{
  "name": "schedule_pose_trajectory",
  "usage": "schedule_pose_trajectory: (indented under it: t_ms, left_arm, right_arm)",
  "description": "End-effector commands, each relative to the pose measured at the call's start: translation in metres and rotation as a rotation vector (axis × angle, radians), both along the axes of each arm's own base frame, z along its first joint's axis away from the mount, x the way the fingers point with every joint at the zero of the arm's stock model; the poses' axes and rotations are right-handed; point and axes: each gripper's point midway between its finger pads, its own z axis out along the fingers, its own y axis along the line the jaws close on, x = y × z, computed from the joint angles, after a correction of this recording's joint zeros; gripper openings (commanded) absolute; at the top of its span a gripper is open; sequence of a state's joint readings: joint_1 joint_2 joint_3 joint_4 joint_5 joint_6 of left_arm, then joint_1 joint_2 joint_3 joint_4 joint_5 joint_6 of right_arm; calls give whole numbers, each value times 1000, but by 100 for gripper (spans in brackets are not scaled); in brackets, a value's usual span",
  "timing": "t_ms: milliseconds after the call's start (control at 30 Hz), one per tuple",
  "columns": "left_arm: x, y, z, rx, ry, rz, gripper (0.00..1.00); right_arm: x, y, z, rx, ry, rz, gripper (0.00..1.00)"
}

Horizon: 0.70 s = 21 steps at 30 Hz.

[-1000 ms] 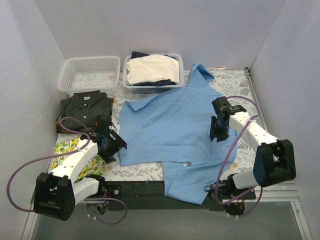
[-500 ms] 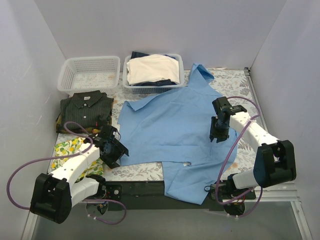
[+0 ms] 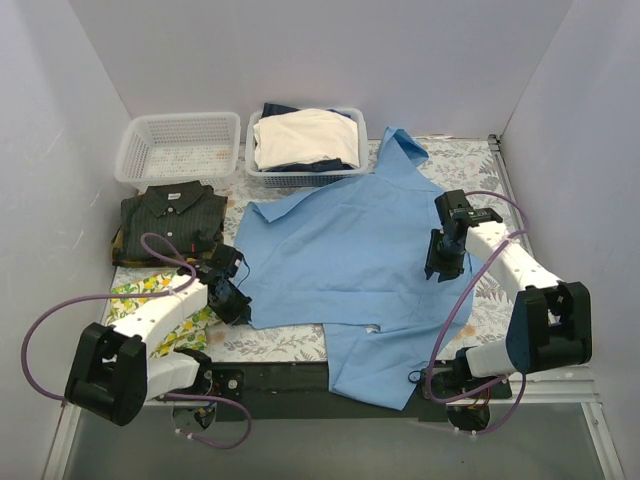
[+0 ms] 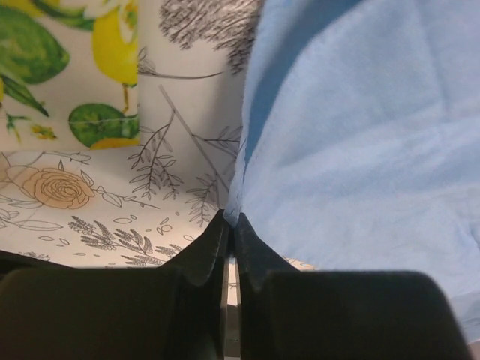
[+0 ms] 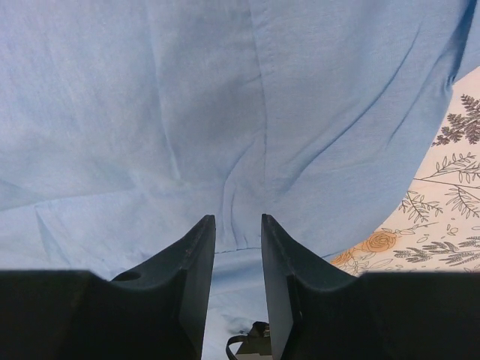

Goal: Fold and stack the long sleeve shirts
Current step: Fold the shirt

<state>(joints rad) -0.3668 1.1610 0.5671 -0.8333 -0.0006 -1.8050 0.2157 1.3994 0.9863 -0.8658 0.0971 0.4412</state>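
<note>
two grippers: left gripper (image 4: 231,225) pinches the lower-left edge of the blue shirt (image 3: 340,240), spread across frame centre; right gripper (image 5: 238,221), jaws apart, over its right side. dark shirt (image 3: 172,215) folded, upper left.

Arms: white-shelled left arm (image 3: 150,318) and right arm (image 3: 505,258), black joints
Cables: purple cables (image 3: 24,362), looping
Right gripper (image 5: 238,225): matte black tapered fingers (image 5: 196,262)

White mesh basket (image 3: 175,178): 11 o'clock.
Second basket (image 3: 298,177): 12 o'clock, holds cream garments (image 3: 303,136).
Lemon-print cloth (image 3: 135,293): 8 o'clock.
</note>
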Motion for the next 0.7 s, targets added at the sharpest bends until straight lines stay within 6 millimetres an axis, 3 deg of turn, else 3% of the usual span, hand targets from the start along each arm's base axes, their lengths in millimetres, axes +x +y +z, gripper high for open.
schedule_pose_trajectory:
  t_ms: [0,33,133,200,433,667]
  left_arm:
    - [34,17,40,115,-151,6,0]
    - [47,19,58,133,-202,16,0]
    - [59,36,87,226,-272,42,0]
    - [62,44,95,271,-289,47,0]
    - [59,51,87,314,-260,57,0]
    - [64,44,73,297,-241,3,0]
  right_arm:
    - [2,-6,15,18,-32,-28,40]
    - [-2,-10,14,6,-17,-36,40]
    - [-13,-27,11,-50,14,-81,40]
    - [-21,-40,8,-100,29,-107,40]
    - [-59,-47,-9,-111,155,-133,42]
    - [-110,-30,-31,-11,312,-121,44]
